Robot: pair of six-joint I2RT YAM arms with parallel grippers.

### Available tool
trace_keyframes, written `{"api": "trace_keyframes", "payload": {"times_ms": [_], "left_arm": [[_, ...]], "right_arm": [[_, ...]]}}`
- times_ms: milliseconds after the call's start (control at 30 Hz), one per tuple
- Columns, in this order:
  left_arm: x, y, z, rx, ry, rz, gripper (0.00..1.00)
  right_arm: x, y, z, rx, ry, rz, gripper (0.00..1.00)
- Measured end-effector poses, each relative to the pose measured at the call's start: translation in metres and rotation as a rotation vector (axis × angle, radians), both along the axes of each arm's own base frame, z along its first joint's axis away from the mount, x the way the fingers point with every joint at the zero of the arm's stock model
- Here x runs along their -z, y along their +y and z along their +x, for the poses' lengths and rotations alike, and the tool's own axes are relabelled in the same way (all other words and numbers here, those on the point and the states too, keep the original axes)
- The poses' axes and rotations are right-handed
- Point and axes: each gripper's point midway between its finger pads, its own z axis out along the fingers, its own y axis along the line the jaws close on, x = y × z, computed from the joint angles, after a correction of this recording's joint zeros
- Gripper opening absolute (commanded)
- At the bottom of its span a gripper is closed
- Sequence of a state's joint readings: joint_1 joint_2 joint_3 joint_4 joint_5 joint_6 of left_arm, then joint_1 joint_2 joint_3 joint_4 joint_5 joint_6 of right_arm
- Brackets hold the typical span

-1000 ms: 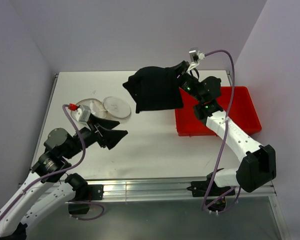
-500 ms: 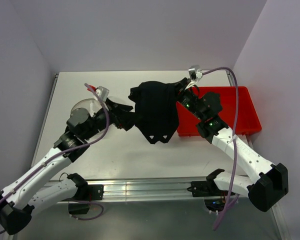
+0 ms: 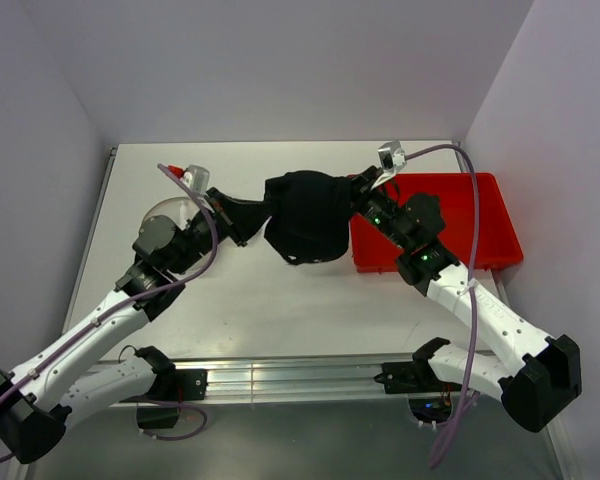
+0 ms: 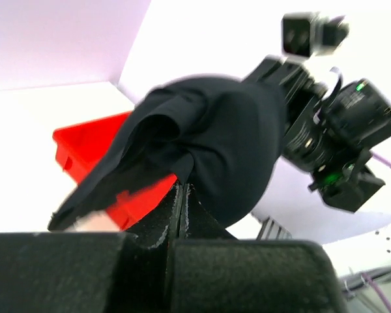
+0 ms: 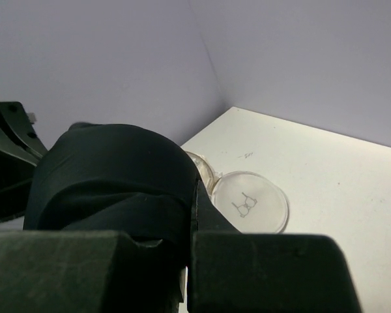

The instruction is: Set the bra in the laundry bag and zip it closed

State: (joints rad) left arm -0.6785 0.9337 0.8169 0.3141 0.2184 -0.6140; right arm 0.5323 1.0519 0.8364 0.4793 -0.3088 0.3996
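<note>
Holding the bra (image 3: 308, 215) aloft between them, the left tool (image 3: 252, 214) and right tool (image 3: 356, 198) each pinch an edge — the carrying step. Next, it likely needs moving left to the laundry bag (image 3: 166, 212) on the bench (image 3: 280, 290).

The left arm (image 3: 98, 325) reaches forward and inward from its base, elbow bent and wrist raised, its end effector (image 3: 257, 214) pointing right with jaws pinched together on the left edge of the bra (image 3: 306, 216). The right arm (image 3: 472, 303) stretches forward and to the left, its end effector (image 3: 357, 197) facing the other, jaws clamped on the bra's right side
</note>
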Motion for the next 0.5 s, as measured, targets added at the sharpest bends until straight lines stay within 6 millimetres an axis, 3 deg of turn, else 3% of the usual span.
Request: {"api": "trace_keyframes", "payload": {"times_ms": [100, 267, 500], "left_arm": [[-0.009, 0.007, -0.003, -0.022, -0.03, -0.031, 0.0], [-0.002, 0.014, -0.007, -0.038, -0.032, -0.038, 0.0], [0.008, 0.022, 0.01, -0.138, -0.003, -0.014, 0.0]], "right_arm": [[0.002, -0.005, -0.002, 0.016, 0.007, 0.0, 0.0], [0.004, -0.011, -0.005, 0.04, 0.019, -0.01, 0.0], [0.015, -0.013, -0.013, 0.041, 0.096, -0.018, 0.0]]}}
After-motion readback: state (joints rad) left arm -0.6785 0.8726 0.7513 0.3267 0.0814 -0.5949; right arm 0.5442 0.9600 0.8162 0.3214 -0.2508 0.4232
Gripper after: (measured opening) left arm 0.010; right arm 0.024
